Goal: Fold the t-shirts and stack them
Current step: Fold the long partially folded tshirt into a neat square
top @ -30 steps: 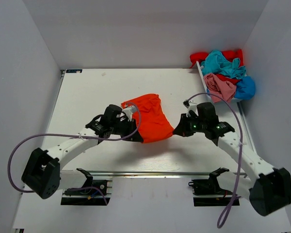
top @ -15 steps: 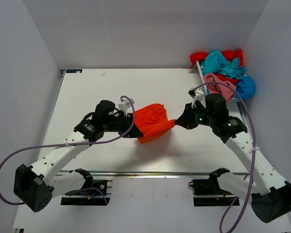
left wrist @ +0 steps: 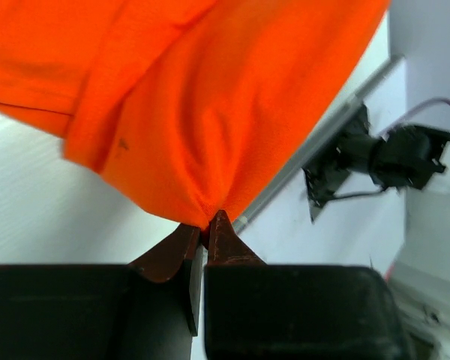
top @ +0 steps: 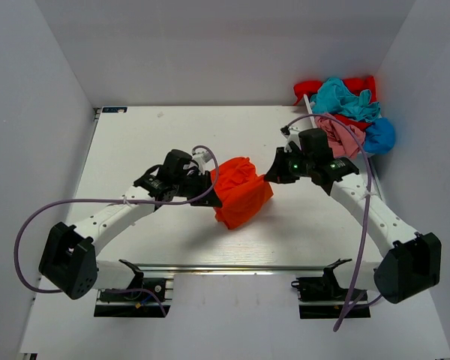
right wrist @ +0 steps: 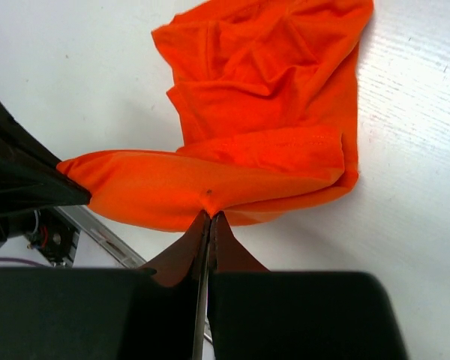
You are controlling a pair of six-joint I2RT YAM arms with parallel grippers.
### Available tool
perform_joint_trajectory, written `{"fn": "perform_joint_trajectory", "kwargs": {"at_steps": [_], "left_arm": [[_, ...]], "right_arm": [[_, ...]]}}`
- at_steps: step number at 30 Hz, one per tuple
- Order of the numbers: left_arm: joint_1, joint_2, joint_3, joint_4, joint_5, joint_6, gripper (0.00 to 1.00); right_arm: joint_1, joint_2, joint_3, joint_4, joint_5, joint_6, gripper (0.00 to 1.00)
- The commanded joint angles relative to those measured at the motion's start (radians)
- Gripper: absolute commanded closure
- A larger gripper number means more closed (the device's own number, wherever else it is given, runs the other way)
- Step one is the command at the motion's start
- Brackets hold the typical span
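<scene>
Writing: a small dark tag [top: 114, 109] sits at the table's far-left corner, too small to be read.

Surface: the table [top: 135, 150] is white with a faint wood grain. A metal rail [top: 232, 268] runs along its near edge. Plain pale grey walls [top: 60, 75] close it in on the left, far and right sides.

Left claw [top: 210, 184]: pinched almost fully closed on a fold of the orange shirt [top: 240, 191]; the cloth is seen nipped between the tips in the left wrist view.

Right claw [top: 270, 176]: clamped fully closed on the shirt's opposite edge.

The orange shirt is bunched up between the two claws over the middle of the table. In the right wrist view its far part appears to lie on the surface.

A pile of shirts [top: 345, 112] in teal, pink, red and blue is heaped at the far-right corner, just beside the right arm and well apart from the orange one.
</scene>
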Motion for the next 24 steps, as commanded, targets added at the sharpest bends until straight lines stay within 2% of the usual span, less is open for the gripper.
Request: {"fn": "perform_joint_trajectory", "kwargs": {"at_steps": [1, 9, 14, 18, 24], "left_arm": [[0.01, -0.02, 0.058, -0.017, -0.129, 0.007, 1.0], [0.042, 0.017, 0.086, 0.003, -0.24, -0.016, 1.0], [0.088, 0.059, 0.095, 0.003, -0.318, -0.08, 1.0], [0.109, 0.069, 0.095, 0.067, -0.339, -0.091, 1.0], [0.148, 0.172, 0.169, 0.076, -0.355, -0.079, 1.0]], "right_arm": [[-0.004, 0.027, 0.068, 0.06, 0.048, 0.018, 1.0], [-0.005, 0.207, 0.175, 0.087, 0.042, 0.025, 1.0], [-0.007, 0.318, 0.278, 0.094, 0.057, 0.026, 1.0], [-0.011, 0.404, 0.332, 0.094, 0.071, 0.026, 1.0], [-0.014, 0.496, 0.418, 0.09, 0.096, 0.026, 1.0]]}}
